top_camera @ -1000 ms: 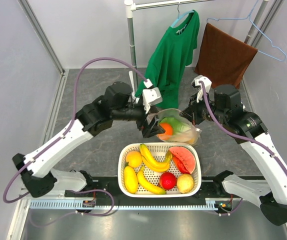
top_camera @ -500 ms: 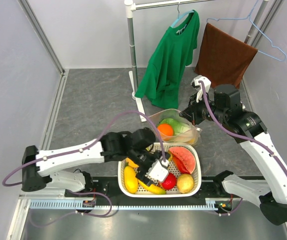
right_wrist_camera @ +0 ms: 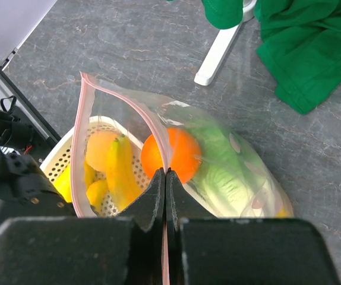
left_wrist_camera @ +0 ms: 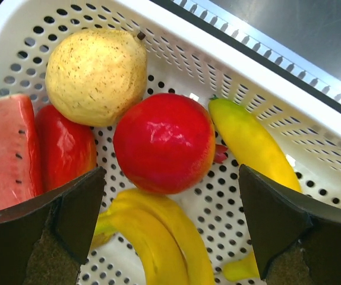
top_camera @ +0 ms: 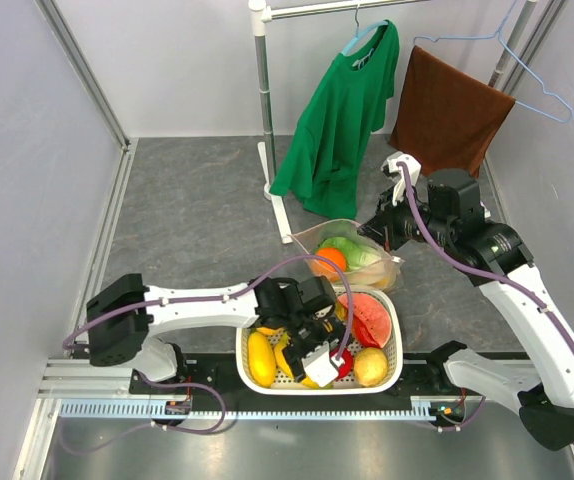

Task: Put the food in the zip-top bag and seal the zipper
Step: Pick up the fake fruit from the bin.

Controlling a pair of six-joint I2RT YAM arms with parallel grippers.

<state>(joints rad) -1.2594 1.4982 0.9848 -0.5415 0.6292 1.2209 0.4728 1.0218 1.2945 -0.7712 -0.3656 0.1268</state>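
My left end effector [left_wrist_camera: 171, 205] is spread wide over the white perforated basket [left_wrist_camera: 176, 37]. My right end effector [right_wrist_camera: 165, 177] is clamped on the pinkish zipper [right_wrist_camera: 78, 130] of the clear plastic bag [right_wrist_camera: 250, 172], with the round orange [right_wrist_camera: 181, 151] and green lettuce [right_wrist_camera: 218, 163] inside.

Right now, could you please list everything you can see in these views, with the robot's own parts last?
basket: one, white, near edge between the arm bases
bananas: several, yellow, in basket
apple: one, red, in basket
pear: one, yellow, in basket
watermelon slice: one, red and green, in basket
zip-top bag: one, clear, behind basket
orange: one, orange, inside bag
lettuce: one, green, inside bag
shirt: one, green, hanging from rack
towel: one, brown, hanging back right
left gripper: black, jaws open over the apple
right gripper: black, jaws shut on the bag's pink zipper
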